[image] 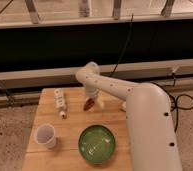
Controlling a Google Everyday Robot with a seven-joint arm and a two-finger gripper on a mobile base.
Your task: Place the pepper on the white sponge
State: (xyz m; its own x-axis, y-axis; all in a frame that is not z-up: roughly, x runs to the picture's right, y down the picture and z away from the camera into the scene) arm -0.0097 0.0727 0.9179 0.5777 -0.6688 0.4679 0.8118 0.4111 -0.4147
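One gripper (90,99) low over the far middle of the wooden table (70,125), pointing down, fingers open near the pepper (88,104). Dark red-brown pepper near the tip, well left of the white sponge (99,103); touching the tabletop or not, cannot tell. Sponge partly hidden by the arm. Farther left, a white knobbed strip (60,101). Toward the front, a white cup (45,135) standing upright and a green bowl (96,144), both well apart from the pepper.
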